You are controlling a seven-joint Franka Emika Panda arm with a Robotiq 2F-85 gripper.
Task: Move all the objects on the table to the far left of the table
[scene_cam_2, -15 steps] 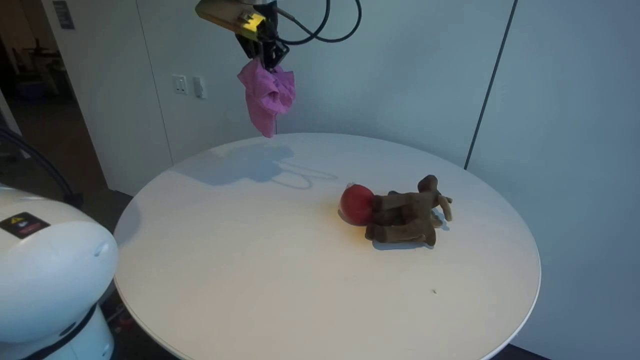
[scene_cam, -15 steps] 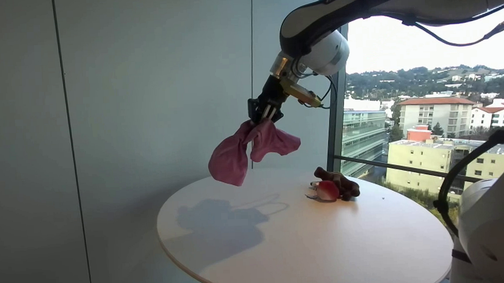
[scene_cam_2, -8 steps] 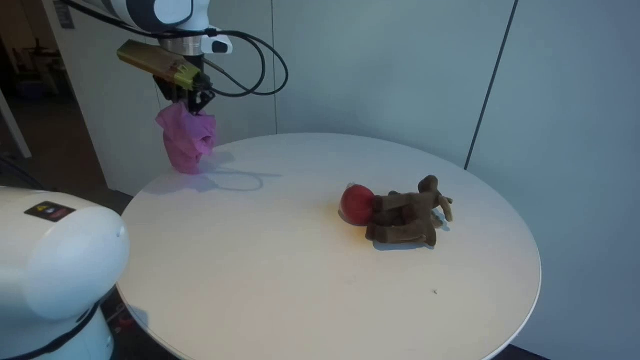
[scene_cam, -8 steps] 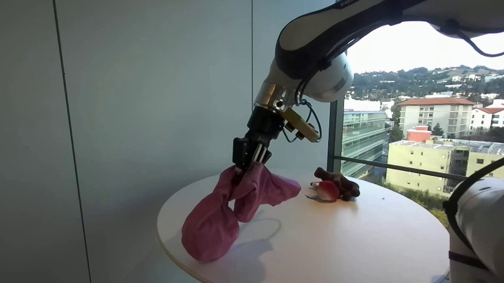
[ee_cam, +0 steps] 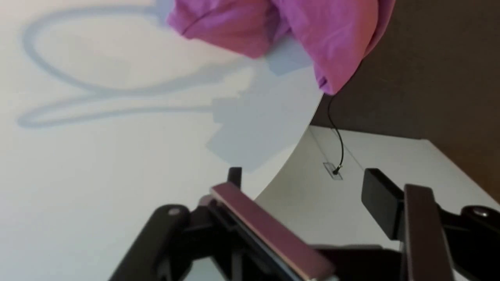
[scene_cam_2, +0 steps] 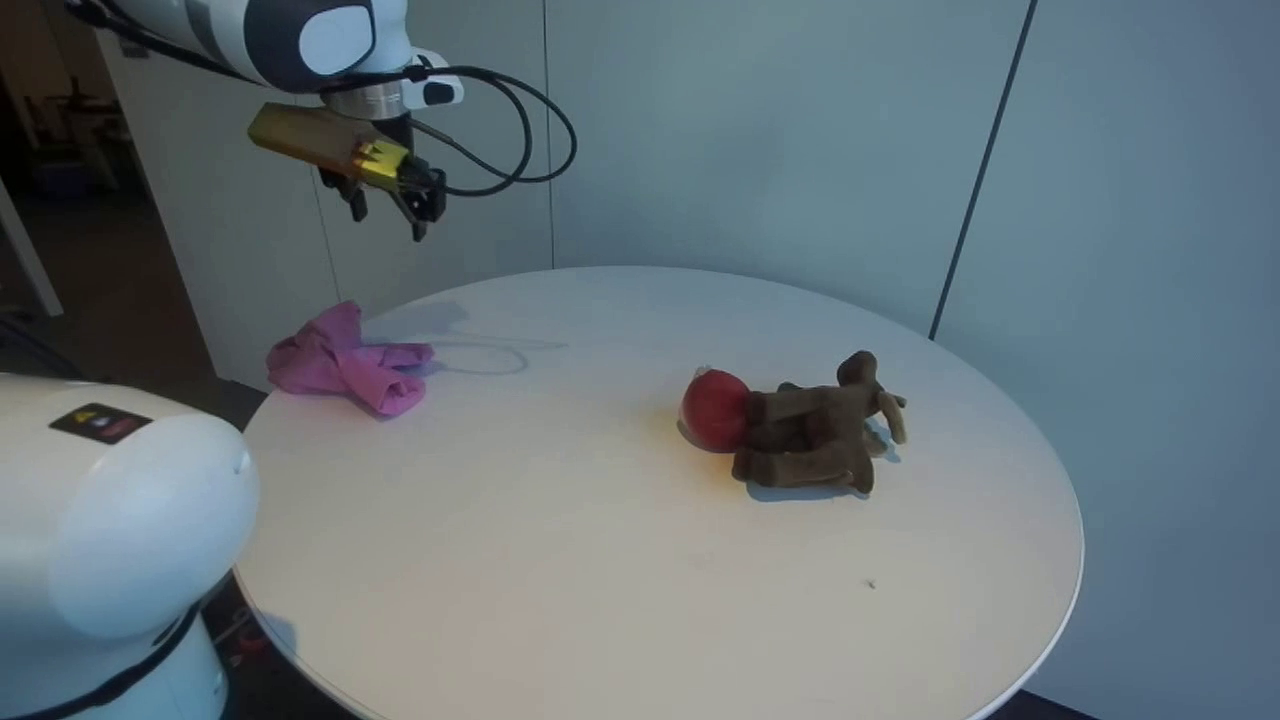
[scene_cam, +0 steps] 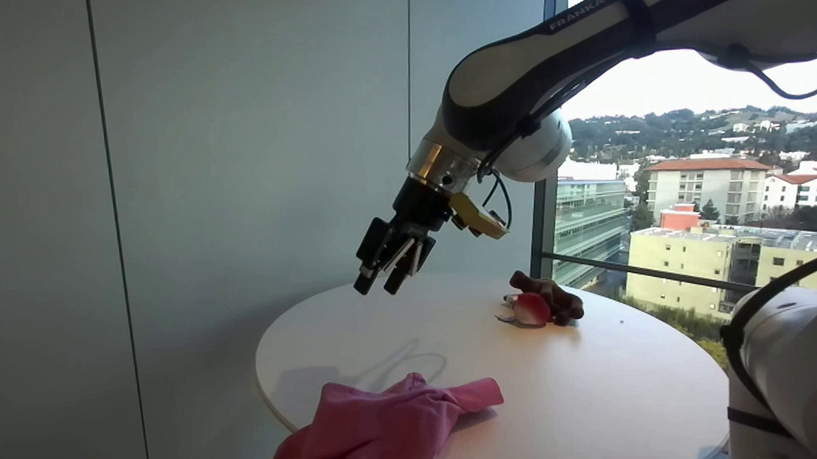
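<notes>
One word came through crisp on the robot arm [scene_cam: 488, 77]: FRANKA, in pale capitals along the dark strip! One warning label [scene_cam_2: 100, 423] on the white robot body [scene_cam_2: 150, 520] flashed a yellow triangle, its print too small to read.

And the venue: a round white table [scene_cam_2: 560, 600], a looped shadow [ee_cam: 117, 93] thrown across it, panelled grey walls [scene_cam: 256, 160] behind. A window [scene_cam: 648, 78] in an exterior view gave onto hills [scene_cam: 683, 125] and several buildings [scene_cam: 705, 175]; a dark doorway [scene_cam_2: 110, 230] showed in an exterior view.

On to the count: three objects, one of each! The pink cloth [scene_cam: 381, 427] lay crumpled at the table's left edge in both exterior views, and in the wrist view a fold reached out past the rim. The red ball [scene_cam_2: 714, 410] and the brown plush toy [scene_cam_2: 815, 430] lay well apart from it, toward the right edge in an exterior view, the ball just beside the toy's outstretched legs. And the gripper [scene_cam: 379, 285]? Released! Two fingers [ee_cam: 269, 228] stood spread with a gap between, hanging above the cloth and apart from it. One dark speck [scene_cam_2: 870, 584] dotted the tabletop toward the near right edge.
</notes>
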